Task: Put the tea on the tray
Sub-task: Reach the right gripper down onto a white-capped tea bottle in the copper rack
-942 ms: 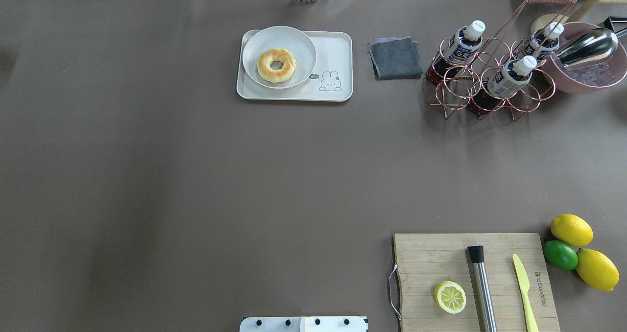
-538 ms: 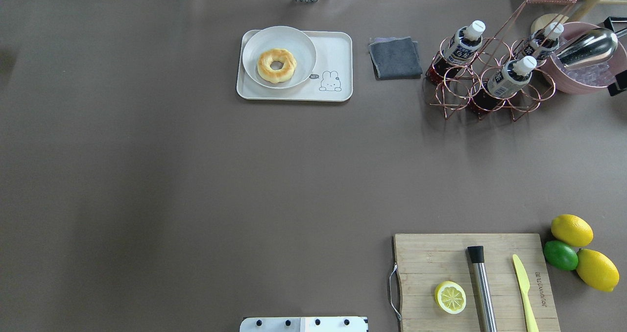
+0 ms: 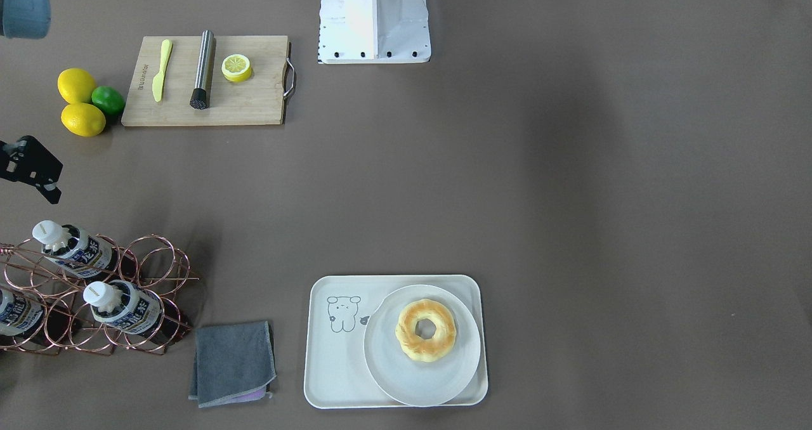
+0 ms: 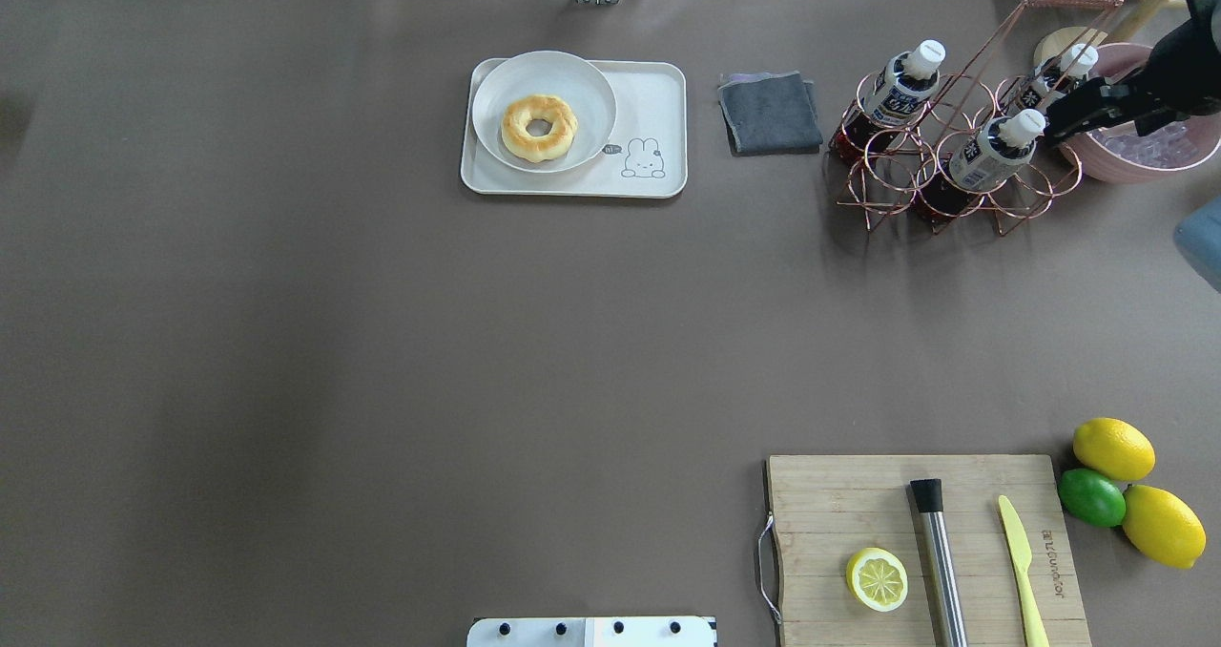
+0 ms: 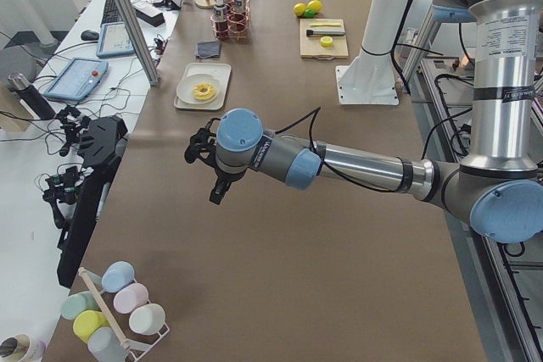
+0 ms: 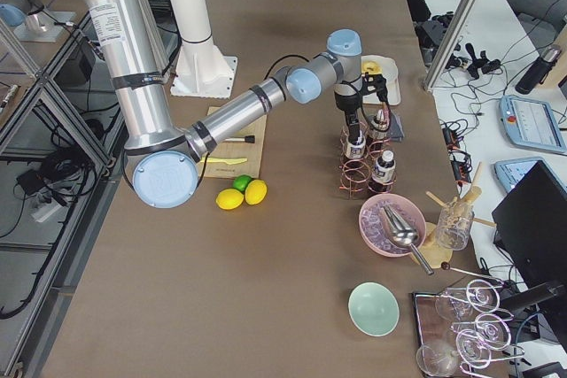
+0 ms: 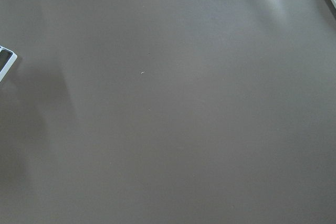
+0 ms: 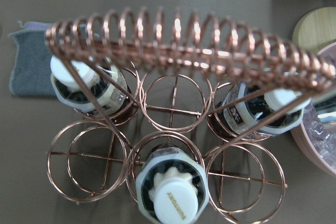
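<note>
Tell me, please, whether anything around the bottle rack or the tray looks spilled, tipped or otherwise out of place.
Nothing stands out. The three tea bottles stand upright in the copper rack, no liquid shows on the table around it, and the plate with the doughnut sits on the tray.

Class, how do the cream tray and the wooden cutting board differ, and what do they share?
The tray is cream-white with a raised rim and a drawn animal; the cutting board is wood with a metal handle. The tray holds a plate with a doughnut; the cutting board holds a lemon half, a muddler and a knife. Both are rectangular, lying flat.
</note>
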